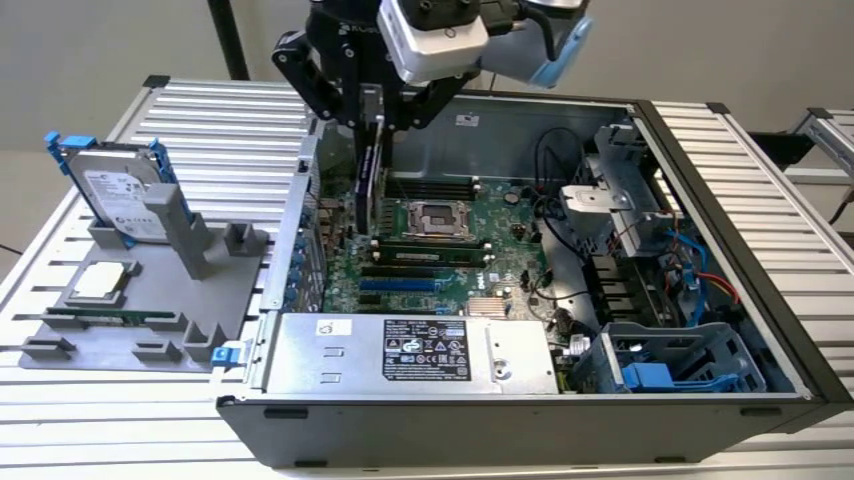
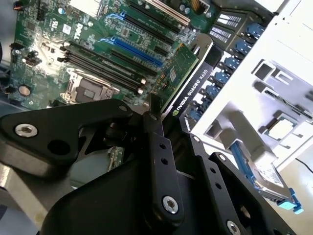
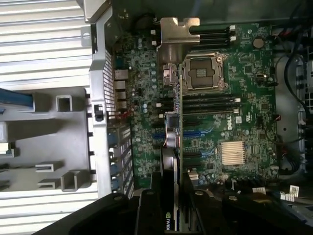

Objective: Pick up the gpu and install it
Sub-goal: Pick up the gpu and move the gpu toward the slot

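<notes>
My gripper [image 1: 375, 118] is shut on the gpu [image 1: 367, 175], which hangs edge-down and upright over the open computer case's motherboard [image 1: 447, 255], near the case's rear wall on the exterior view's left. In the second wrist view the gpu [image 2: 180, 72] shows its green board face and black shroud edge, clamped between the black fingers [image 2: 155, 128]. In the first wrist view the gpu [image 3: 172, 147] is seen edge-on, with its silver end bracket [image 3: 178, 30] over the board and the blue slots [image 3: 193, 134] beside it. Whether its lower edge touches a slot I cannot tell.
A grey fixture [image 1: 200, 300] beside the case on the exterior view's left holds an upright hard drive [image 1: 123, 195] with blue rails, a processor [image 1: 102, 284] and a memory stick [image 1: 110, 320]. Inside the case are a power supply [image 1: 400, 350], drive cages [image 1: 667, 365] and loose cables [image 1: 554, 165].
</notes>
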Robot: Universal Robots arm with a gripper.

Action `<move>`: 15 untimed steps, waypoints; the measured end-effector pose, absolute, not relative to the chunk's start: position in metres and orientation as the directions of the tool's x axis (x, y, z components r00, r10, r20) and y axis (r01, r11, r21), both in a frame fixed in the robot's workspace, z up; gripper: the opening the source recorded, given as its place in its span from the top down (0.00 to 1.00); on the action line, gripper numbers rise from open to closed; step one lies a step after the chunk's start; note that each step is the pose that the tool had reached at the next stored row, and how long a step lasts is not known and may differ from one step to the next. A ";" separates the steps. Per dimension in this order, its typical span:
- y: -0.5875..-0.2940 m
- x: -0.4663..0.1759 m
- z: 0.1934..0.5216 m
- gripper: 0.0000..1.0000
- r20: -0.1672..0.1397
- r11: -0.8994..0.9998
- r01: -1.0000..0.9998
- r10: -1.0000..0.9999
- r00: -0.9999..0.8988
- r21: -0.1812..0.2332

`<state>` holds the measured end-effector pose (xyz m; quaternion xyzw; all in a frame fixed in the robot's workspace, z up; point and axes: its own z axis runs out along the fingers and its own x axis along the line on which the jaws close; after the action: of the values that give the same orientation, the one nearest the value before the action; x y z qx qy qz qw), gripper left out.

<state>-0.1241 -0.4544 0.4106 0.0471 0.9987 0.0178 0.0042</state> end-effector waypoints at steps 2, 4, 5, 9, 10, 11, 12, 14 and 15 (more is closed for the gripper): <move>-0.454 -0.121 0.411 1.00 -0.007 0.995 0.094 0.094 -0.996 0.036; -0.454 -0.117 0.411 1.00 -0.007 0.995 0.094 0.094 -0.996 0.036; -0.454 -0.116 0.411 1.00 -0.007 0.995 0.094 0.094 -0.996 0.036; -0.454 -0.109 0.411 1.00 -0.007 0.995 0.094 0.094 -0.996 0.036; -0.454 -0.107 0.411 1.00 -0.007 0.995 0.094 0.094 -0.996 0.036; -0.454 -0.106 0.411 1.00 -0.007 0.995 0.094 0.094 -0.996 0.036; -0.454 -0.104 0.411 1.00 -0.007 0.995 0.094 0.094 -0.996 0.036; -0.454 -0.101 0.411 1.00 -0.007 0.995 0.094 0.094 -0.996 0.036; -0.454 -0.099 0.411 1.00 -0.007 0.995 0.094 0.094 -0.996 0.036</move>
<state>-0.0993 -0.4544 0.4107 0.0471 0.9987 0.0178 0.0042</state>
